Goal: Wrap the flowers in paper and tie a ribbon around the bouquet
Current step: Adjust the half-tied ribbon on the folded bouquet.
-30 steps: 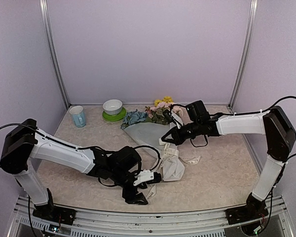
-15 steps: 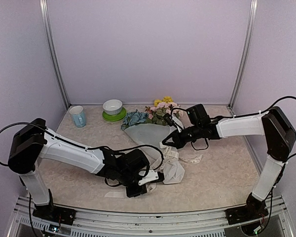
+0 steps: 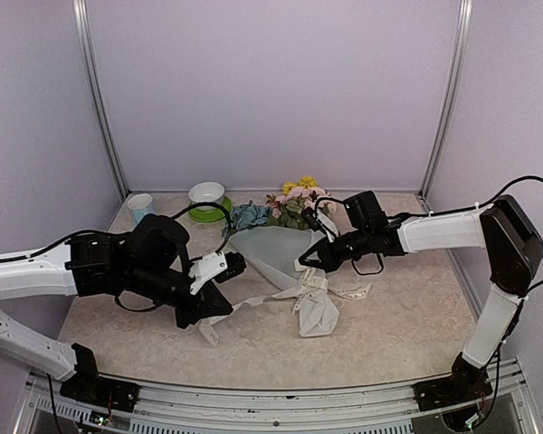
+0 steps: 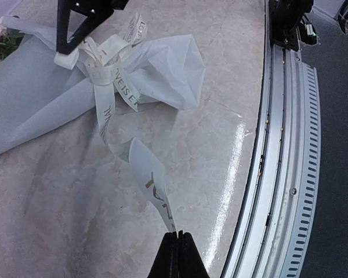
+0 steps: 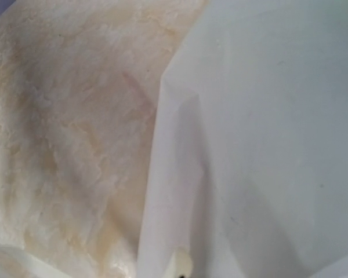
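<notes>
A: Bouquet [image 3: 273, 249] count on the bench [image 3: 407, 316]?
B: One, lying mid-bench, with one ribbon [image 4: 113, 87] knotted round its narrow end.
A: Jaws?
B: The left gripper [image 4: 177, 236] has its jaws pinched on the ribbon's loose tail. The right gripper [image 4: 65, 53] has its jaws clamped on the ribbon at the knot. One cup [image 3: 140, 206] and one bowl [image 3: 206, 193] stand behind.

The desk [image 3: 407, 316] is viewed whole from above its near edge. The paper [image 3: 270, 246], shared by all views, is seen near from the left wrist, nearer from the right.
</notes>
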